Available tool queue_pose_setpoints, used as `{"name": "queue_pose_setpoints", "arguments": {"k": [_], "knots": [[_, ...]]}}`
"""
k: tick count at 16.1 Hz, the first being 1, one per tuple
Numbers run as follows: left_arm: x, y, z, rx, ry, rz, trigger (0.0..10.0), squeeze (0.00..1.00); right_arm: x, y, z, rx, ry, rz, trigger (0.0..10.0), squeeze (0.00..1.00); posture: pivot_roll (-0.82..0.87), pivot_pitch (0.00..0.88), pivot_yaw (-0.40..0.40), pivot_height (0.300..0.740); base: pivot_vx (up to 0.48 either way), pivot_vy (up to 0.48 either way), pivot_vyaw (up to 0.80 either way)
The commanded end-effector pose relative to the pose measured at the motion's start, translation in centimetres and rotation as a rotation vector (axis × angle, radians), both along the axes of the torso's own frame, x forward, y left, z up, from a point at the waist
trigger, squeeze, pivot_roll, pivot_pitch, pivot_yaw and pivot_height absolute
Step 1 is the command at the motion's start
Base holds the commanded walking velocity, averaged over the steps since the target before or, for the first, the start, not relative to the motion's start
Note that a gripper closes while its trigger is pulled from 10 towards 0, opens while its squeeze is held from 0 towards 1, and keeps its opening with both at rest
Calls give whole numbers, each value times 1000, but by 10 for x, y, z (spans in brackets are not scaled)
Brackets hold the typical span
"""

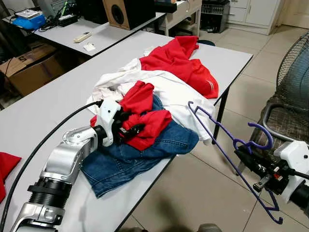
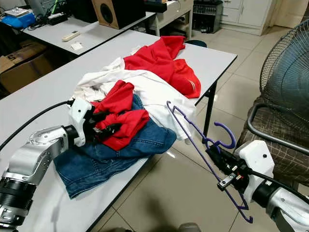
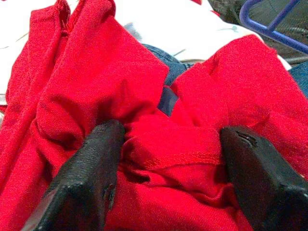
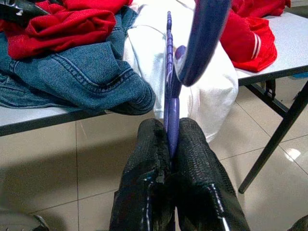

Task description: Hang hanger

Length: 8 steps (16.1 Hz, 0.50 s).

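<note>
Cardboard box [image 1: 29, 67], brown, stands on the floor at my far left, beside the second grey table [image 1: 96, 36] carrying a blue device [image 1: 28, 20], a white remote control [image 1: 82, 36] and a black-and-wood loudspeaker [image 1: 128, 12].

Main long grey table [image 1: 43, 111]: I read a heap of clothing on it. Bottom layer, blue denim jeans [image 1: 140, 154] reaching the table's near edge. Over them, a crumpled red knit garment [image 1: 145, 116]. Behind, a white garment [image 1: 178, 96] draping over the table edge, and farther back a red jacket with white stripes [image 1: 186, 65].

Left gripper [image 3: 168, 159]: my silver left arm lies across the table, its black fingers [image 3: 89, 173] spread apart and pressed into the red knit garment, with a fold of the cloth bunched between them but not pinched tight.

Purple plastic clothes hanger [image 1: 227, 159]: held in the air off the table's right side, above the beige tiled floor [image 1: 193, 193], tilted, its upper end near the hanging white garment, its hook curving beside my wrist.

Right gripper [image 4: 171, 144]: fingers closed together, clamped on the hanger's thin purple bar.

Dark mesh fan guard [image 1: 294, 72] at my far right, above a checked chair cushion [image 1: 285, 121].
</note>
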<state>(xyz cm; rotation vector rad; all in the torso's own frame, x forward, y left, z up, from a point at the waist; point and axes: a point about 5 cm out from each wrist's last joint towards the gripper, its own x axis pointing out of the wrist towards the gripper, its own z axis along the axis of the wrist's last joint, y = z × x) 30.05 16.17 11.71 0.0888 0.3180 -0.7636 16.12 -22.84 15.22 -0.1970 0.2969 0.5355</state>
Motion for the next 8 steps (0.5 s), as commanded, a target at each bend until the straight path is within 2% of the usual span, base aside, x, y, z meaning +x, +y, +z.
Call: {"name": "queue_pose_setpoints", "arguments": {"k": [1,8], "knots": [[5,5,9,-10,-28,21,0,0,1,6,6,-15,-34,30,10000,0,-274,0,159,740,0,0,0],[7,1,9,-57,-27,41,0,0,3,6,7,-17,-48,39,10000,0,-274,0,159,740,0,0,0]]}}
